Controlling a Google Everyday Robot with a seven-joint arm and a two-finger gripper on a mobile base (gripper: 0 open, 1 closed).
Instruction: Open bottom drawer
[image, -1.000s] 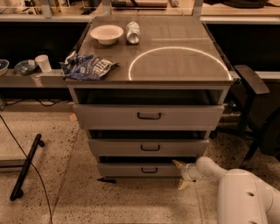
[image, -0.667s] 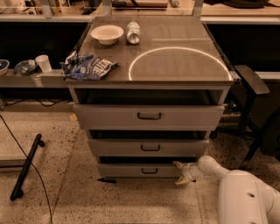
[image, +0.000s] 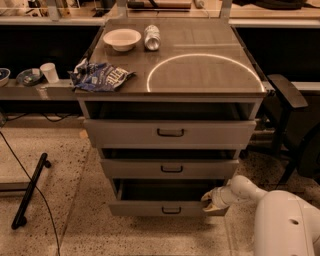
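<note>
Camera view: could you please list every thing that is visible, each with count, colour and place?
cabinet: 1, grey, centre
top drawer: 1, grey, highest tier, partly open
middle drawer: 1, grey, second tier, partly open
bottom drawer: 1, grey, lowest tier, partly open
bowl: 1, white, cabinet top, back left
can: 1, silver, lying right of the bowl
bag: 1, blue, cabinet top, front left
cup: 1, white, shelf left of cabinet
bar: 1, black, floor at left
chair: 1, black, right of cabinet
arm: 1, white, lower right
claw: 1, pale, at right end of bottom drawer's front
</note>
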